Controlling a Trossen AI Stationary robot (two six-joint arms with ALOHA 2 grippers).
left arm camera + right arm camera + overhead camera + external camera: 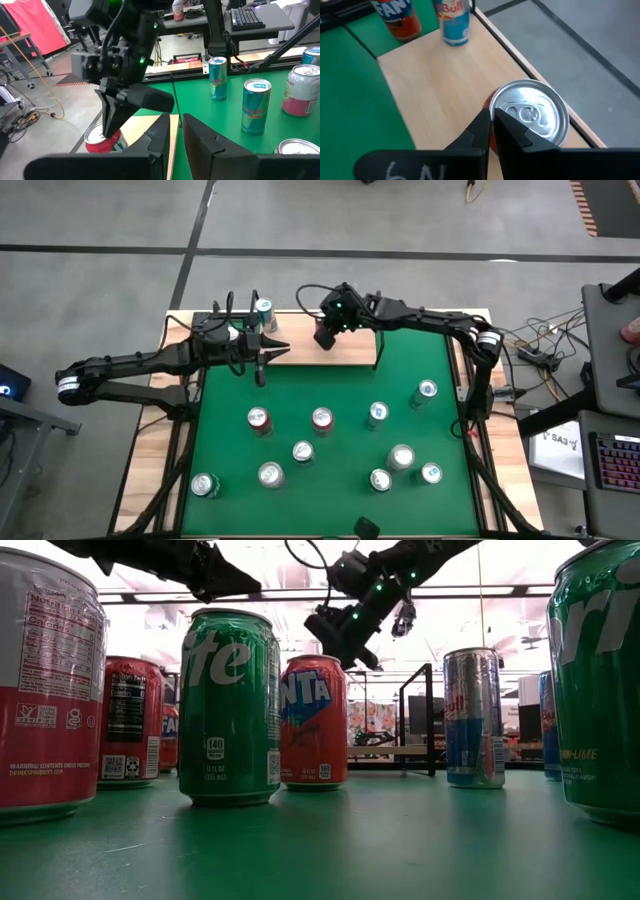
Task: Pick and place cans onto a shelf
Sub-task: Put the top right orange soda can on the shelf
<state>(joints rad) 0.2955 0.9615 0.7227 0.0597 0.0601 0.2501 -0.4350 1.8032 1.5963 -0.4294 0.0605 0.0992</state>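
Right gripper [491, 131] fully closed, empty, hovering just beside a red silver-topped can [532, 116] standing on the light-wood shelf board [440, 75]. Left gripper [176, 131] nearly closed, empty, at the shelf's left end. Other cans on the green table [330, 380].

We see ten cans [322, 419] upright on green; two stand on the light-wood shelf [345, 353].

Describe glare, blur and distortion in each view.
Low view: bright ceiling lights wash out the background; the nearest cans at the edges loom large, cropped. High view: even light, no glare on the green table. Right wrist view: the silver can top reflects light.
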